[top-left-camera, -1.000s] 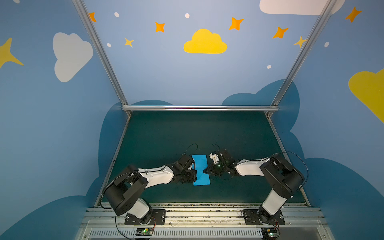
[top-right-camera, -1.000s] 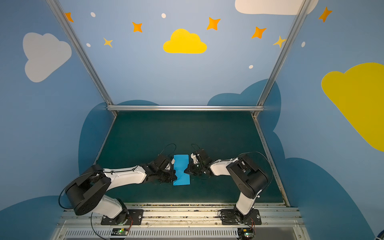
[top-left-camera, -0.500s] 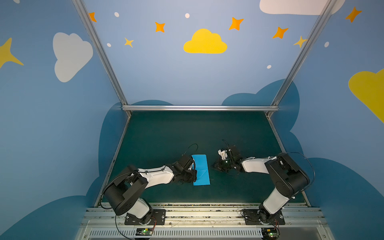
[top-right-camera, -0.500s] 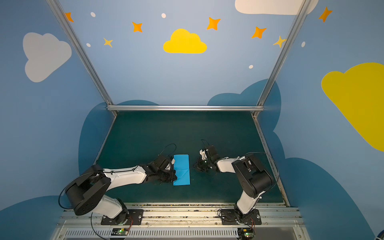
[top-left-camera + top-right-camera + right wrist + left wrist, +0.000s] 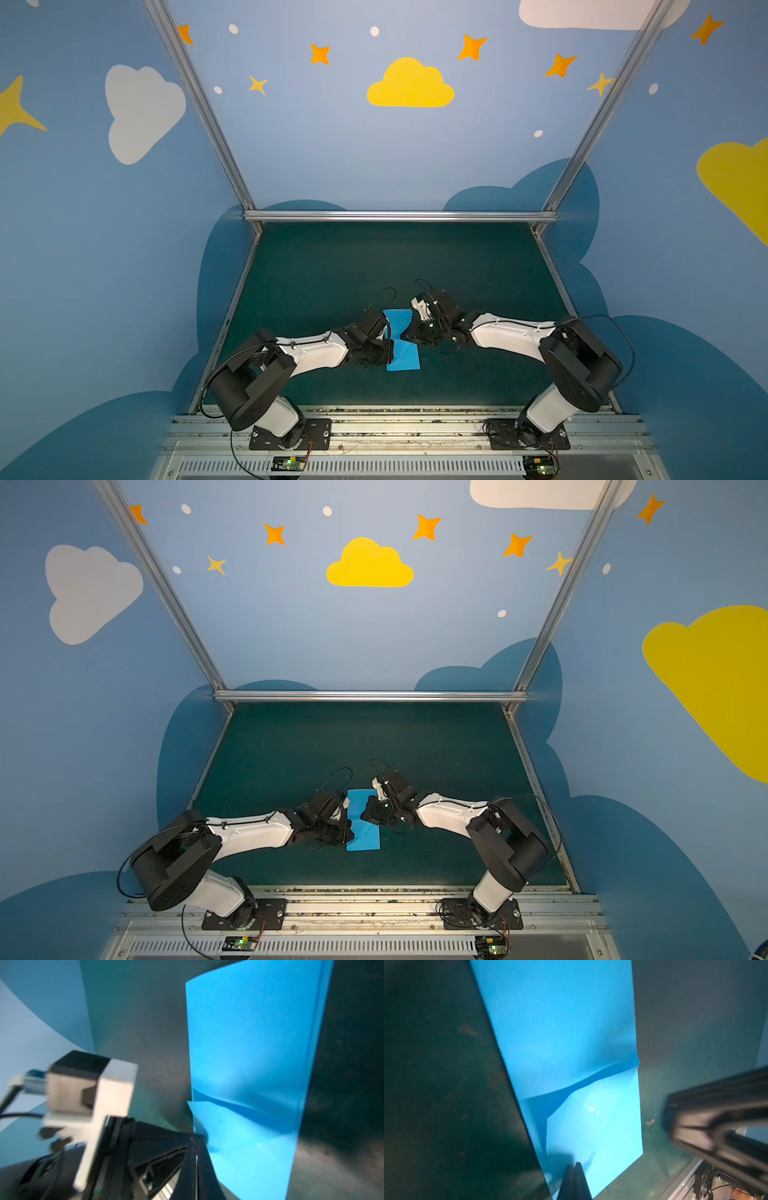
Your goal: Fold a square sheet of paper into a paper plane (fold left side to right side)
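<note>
Thin sky-blue square sheet of paper (image 5: 403, 358) lies on the dark green surface (image 5: 332, 270) between the arms, doubled into a narrow strip, with a slanted raised crease across its middle. The left end effector (image 5: 574, 1165), tips together, is set at one long edge. The right end effector (image 5: 196, 1142), tips together, is set at the opposite edge. Whether a layer is nipped cannot be told. Step judged: crease pressing. Next, a corner fold is called for, with one side pinned.

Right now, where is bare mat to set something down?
Free: the far half of the mat, from the rear rail to the left arm and right arm; also a strip between the paper and the base rail. Crowded: centre front, where both meet at the paper.
</note>
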`<state>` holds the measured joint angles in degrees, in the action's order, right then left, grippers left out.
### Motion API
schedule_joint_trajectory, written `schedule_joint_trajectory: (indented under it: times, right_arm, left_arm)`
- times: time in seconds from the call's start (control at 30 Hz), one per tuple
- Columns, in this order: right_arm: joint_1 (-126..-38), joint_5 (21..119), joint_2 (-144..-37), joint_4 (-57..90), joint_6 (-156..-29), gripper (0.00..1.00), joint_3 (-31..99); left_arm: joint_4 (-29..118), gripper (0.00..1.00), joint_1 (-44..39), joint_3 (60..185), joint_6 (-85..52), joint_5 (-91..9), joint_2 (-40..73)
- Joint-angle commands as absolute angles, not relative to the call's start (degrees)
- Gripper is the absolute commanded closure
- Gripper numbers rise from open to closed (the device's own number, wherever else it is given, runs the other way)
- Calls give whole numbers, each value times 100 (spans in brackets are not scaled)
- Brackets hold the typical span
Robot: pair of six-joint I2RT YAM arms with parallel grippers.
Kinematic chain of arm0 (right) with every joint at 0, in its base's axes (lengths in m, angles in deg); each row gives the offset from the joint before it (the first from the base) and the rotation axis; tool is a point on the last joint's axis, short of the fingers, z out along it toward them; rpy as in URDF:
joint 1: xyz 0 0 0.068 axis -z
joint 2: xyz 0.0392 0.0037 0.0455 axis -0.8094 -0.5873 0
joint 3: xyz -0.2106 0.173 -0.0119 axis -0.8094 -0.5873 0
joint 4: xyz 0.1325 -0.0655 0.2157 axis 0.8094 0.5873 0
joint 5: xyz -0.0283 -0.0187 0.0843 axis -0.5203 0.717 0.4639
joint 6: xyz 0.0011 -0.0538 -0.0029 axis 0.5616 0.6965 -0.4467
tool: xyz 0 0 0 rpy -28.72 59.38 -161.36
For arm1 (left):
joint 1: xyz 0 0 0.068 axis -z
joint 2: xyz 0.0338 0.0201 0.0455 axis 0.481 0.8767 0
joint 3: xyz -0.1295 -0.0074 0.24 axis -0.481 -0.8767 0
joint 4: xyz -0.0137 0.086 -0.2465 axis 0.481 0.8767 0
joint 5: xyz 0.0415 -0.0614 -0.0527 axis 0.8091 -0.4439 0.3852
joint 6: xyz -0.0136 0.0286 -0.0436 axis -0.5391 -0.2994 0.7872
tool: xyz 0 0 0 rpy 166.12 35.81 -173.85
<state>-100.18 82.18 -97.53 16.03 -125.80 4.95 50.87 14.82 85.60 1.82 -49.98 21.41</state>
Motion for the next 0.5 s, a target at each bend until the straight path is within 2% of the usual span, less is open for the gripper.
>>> schedule_joint_trajectory:
  times: [0.0, 0.47]
  right_arm:
    - [-10096, 8091, -10083, 1544, -12752, 100, 437]
    - [-10115, 7952, -10497, 953, -13063, 100, -295]
  left_arm:
    - [5421, 96, 1501, 8583, 119, -4866, 2181]
    - [5908, 96, 1506, 9438, -25, -5084, 2137]
